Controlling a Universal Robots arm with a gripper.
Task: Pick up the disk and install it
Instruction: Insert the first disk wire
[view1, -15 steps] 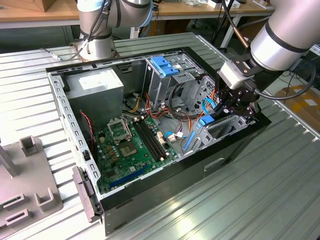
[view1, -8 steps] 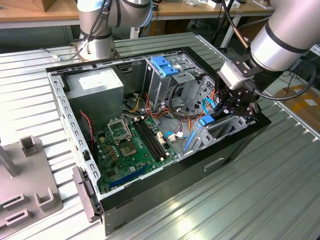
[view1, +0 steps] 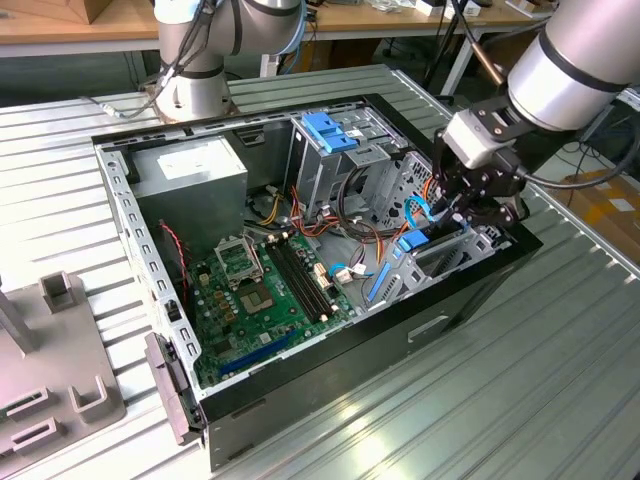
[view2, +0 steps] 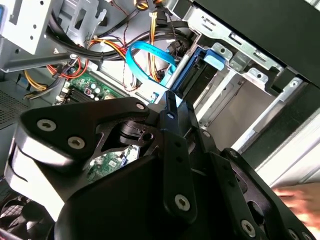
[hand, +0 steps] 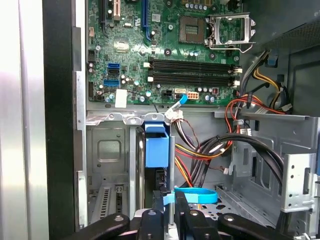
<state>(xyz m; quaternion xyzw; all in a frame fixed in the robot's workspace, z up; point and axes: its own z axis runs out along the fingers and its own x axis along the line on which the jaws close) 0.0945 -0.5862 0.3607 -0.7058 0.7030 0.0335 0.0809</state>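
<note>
Since it stands on edge in the bay at the case's corner, the disk (hand: 156, 147) shows me little beyond its bright blue bracket; the bay's metal walls hide its grey face. My pincer (hand: 169, 214) hangs right at its near edge. Whether it is open or clamped I cannot tell, since my own black linkage blocks the sight in both wrist views. A blue flat cable (hand: 196, 195) loops just beside. Black and orange wires (hand: 240, 145) crowd one side, and the case's dark wall (hand: 57, 125) closes the other. Open room lies over the motherboard (hand: 165, 55).
</note>
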